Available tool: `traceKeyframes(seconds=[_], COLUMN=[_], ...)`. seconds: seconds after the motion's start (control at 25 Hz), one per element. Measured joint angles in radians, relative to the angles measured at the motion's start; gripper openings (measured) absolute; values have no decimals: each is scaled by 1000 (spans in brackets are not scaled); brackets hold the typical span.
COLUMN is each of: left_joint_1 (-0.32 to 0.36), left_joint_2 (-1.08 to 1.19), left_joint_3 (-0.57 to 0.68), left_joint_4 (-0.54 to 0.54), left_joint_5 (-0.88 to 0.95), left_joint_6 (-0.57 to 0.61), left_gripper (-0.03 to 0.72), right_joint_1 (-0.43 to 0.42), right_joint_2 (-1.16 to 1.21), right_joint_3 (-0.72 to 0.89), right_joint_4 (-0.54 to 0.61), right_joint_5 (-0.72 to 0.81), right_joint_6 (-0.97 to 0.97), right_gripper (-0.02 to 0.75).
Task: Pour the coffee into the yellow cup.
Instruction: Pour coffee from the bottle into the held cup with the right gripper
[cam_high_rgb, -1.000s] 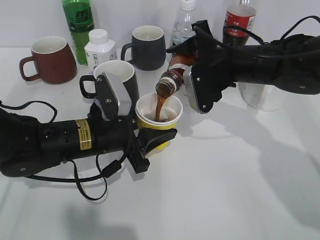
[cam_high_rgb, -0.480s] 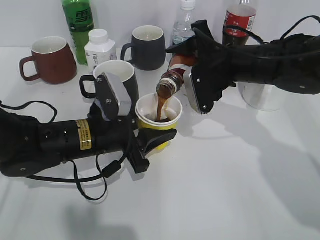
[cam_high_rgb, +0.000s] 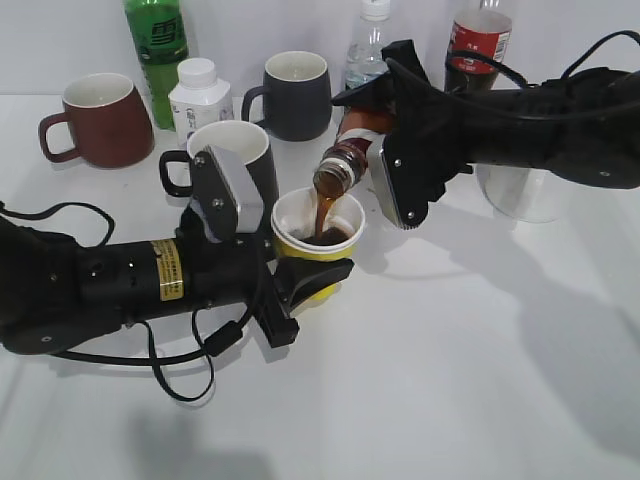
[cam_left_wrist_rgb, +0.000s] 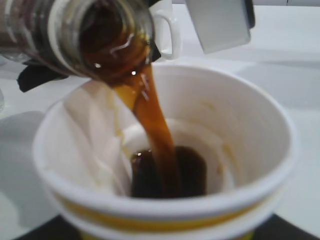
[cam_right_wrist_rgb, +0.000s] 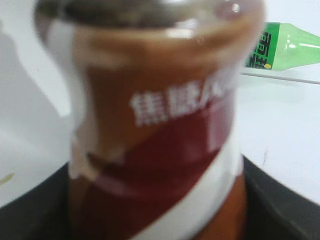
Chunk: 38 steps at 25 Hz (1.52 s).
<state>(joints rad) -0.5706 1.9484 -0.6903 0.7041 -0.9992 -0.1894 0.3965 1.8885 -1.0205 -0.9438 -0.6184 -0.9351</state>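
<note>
My left gripper (cam_high_rgb: 312, 278) is shut on the yellow cup (cam_high_rgb: 345, 243), holding it upright above the table. The cup fills the left wrist view (cam_left_wrist_rgb: 250, 130), white inside, with dark coffee (cam_left_wrist_rgb: 192, 172) pooled at its bottom. My right gripper (cam_high_rgb: 385, 150) is shut on the small brown-orange coffee bottle (cam_high_rgb: 345, 160), tilted mouth-down over the cup's rim. A brown stream of coffee (cam_high_rgb: 322, 212) falls from the mouth (cam_left_wrist_rgb: 112, 45) into the cup. The bottle's label fills the right wrist view (cam_right_wrist_rgb: 160, 140).
A black-and-white mug (cam_high_rgb: 235, 150) stands just behind the cup. A maroon mug (cam_high_rgb: 100, 120), green bottle (cam_high_rgb: 157, 50), white jar (cam_high_rgb: 200, 95), dark grey mug (cam_high_rgb: 295, 95), clear water bottle (cam_high_rgb: 368, 50), cola bottle (cam_high_rgb: 480, 40) and white mug (cam_high_rgb: 520, 195) line the back.
The pour goes on and the coffee level in the cup has risen a little. Both arms and the bottle have stayed almost still.
</note>
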Motion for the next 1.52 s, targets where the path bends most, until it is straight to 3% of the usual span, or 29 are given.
traceKeyframes(seconds=[0.88, 1.24, 1.52], left_joint_1=[0, 0, 0], left_joint_2=[0, 0, -57], left_joint_3=[0, 4, 71], left_joint_4=[1, -8, -96], left_joint_5=[4, -18, -67], left_joint_6=[0, 0, 0], left_gripper=[339, 338, 338], right_joint_1=[0, 0, 0], right_joint_2=[0, 0, 0], right_joint_3=[0, 0, 0], right_joint_4=[30, 39, 9], right_joint_5=[0, 0, -3], right_joint_6=[-22, 187, 528], right_gripper=[501, 501, 501])
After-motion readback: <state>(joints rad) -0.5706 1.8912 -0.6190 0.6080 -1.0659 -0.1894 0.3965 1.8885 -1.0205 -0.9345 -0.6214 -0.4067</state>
